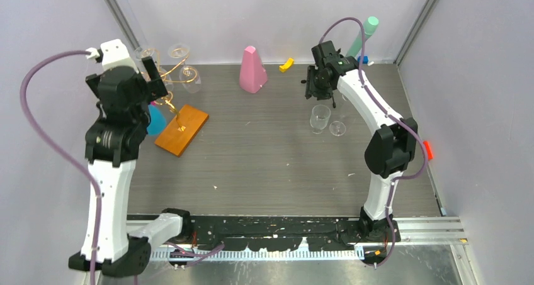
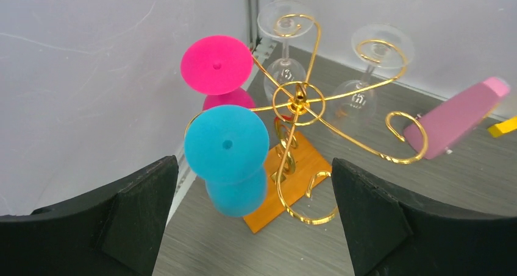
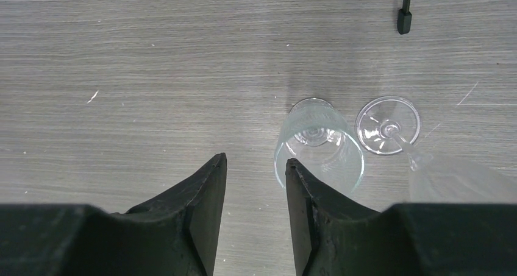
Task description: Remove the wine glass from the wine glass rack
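Note:
The wine glass rack (image 2: 299,102) is gold wire with curled arms on an orange-brown wooden base (image 1: 181,129), at the back left. Two clear wine glasses (image 2: 283,29) (image 2: 377,47) hang upside down on its far arms. A blue glass (image 2: 227,145) and a pink glass (image 2: 216,64) hang on the near arms. My left gripper (image 2: 253,161) is open and empty, above and in front of the rack, with the blue glass between its fingers in view. My right gripper (image 3: 256,160) is open and empty above the table, just left of a clear glass (image 3: 317,145).
Two clear glasses (image 1: 320,118) (image 1: 337,129) stand on the table below the right gripper. A pink cone-shaped block (image 1: 253,70), a yellow piece (image 1: 286,64) and a mint-green tube (image 1: 365,33) on a black tripod stand at the back. Walls close in on the left, right and back.

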### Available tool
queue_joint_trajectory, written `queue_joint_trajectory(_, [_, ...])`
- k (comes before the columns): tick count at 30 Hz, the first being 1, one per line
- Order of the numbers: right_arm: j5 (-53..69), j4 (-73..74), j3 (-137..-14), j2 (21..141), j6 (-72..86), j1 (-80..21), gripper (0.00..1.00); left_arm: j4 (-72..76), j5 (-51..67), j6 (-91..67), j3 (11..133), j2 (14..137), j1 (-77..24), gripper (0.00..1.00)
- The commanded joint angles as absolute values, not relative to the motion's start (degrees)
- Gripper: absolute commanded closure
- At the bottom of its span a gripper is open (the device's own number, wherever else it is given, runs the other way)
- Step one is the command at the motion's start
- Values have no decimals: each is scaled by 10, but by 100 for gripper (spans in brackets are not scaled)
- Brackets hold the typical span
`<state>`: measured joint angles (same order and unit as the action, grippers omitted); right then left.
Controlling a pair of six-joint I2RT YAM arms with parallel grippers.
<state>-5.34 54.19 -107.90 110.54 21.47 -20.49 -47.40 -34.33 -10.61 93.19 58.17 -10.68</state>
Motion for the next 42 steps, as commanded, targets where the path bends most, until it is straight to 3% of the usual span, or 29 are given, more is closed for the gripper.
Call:
queue_joint_trajectory(1, [-44,519,-1059,1029,227,-202,51,-523,-289,-138,998,636,-44,0])
queue_joint_trajectory(11, [-50,494,-1036,991,234,-199,42,-552,-15,-231,1131,744,112,1])
queue_joint_trajectory(19, [-9,436,-989,959,266,-199,43,-441,170,-373,1150,831,141,36])
queue_joint_trajectory(25, [39,416,-961,936,278,-199,44,-338,205,-456,1127,894,137,41])
queue_joint_trajectory(31, [58,390,-945,926,294,-199,45,-289,161,-483,1096,929,119,40])
queue_joint_trajectory(42, [52,375,-934,928,305,-199,46,-282,193,-519,1098,969,119,49])
